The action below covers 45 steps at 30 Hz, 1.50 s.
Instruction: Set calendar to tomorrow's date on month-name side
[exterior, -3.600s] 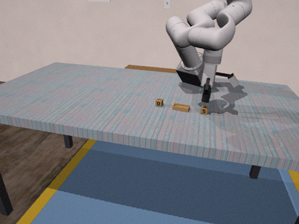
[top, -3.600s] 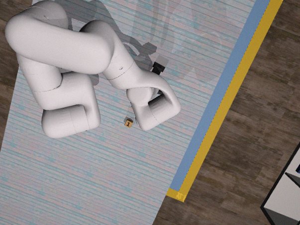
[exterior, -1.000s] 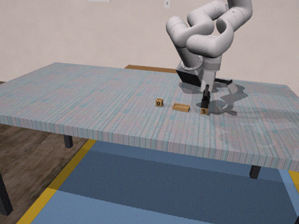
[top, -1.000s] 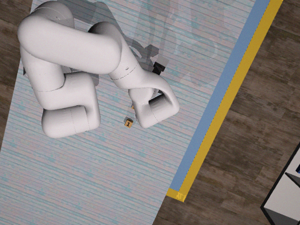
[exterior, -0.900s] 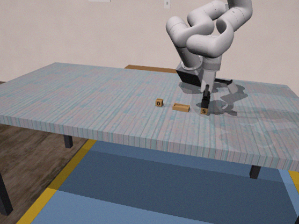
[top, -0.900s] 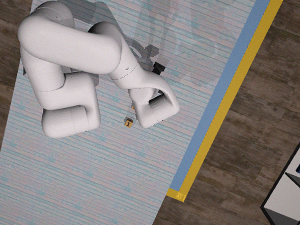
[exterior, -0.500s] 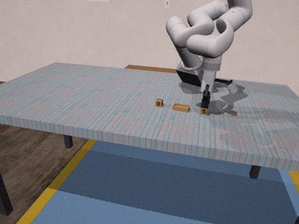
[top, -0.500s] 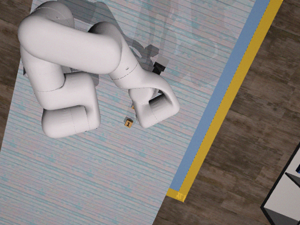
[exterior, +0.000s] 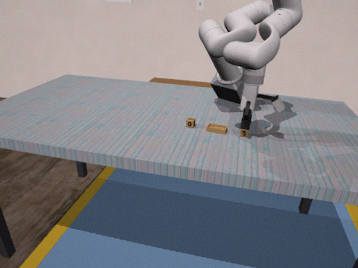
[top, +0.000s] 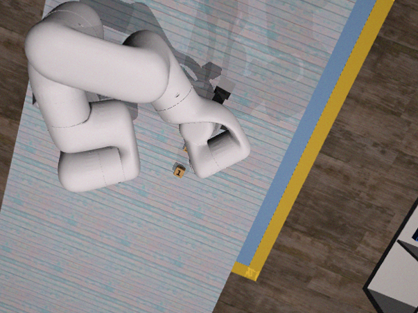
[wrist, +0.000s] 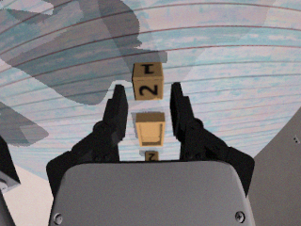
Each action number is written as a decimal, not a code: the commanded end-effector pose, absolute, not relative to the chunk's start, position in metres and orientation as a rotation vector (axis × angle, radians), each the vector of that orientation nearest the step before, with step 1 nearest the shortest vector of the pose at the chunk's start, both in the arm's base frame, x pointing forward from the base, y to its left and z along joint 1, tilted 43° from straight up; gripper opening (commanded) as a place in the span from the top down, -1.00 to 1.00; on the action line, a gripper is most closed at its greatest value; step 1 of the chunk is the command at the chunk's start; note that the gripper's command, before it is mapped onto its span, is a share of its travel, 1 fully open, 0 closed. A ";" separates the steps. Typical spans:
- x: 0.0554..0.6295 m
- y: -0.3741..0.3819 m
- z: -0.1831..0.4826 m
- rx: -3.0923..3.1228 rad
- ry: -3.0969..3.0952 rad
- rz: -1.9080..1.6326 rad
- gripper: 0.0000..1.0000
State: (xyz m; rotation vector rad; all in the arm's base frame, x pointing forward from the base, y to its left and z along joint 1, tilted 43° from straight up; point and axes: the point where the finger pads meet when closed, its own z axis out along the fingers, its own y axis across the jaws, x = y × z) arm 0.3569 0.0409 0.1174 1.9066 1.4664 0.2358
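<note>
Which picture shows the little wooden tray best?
The exterior view. There the tray lies in the open between the 0 cube and the 5 cube. The wrist view shows it framed by the fingers. In the top view the arm hides nearly all of it.

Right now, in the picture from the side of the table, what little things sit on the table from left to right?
Cube showing 0 → small wooden tray → cube showing 5, with the gripper right above it, partly open and not holding it.
</note>
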 end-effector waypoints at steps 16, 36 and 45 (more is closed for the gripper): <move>0.358 0.041 0.117 1.906 1.467 0.239 0.05; 0.370 0.032 0.101 1.906 1.467 0.239 0.05; 0.371 0.031 0.099 1.906 1.467 0.239 0.05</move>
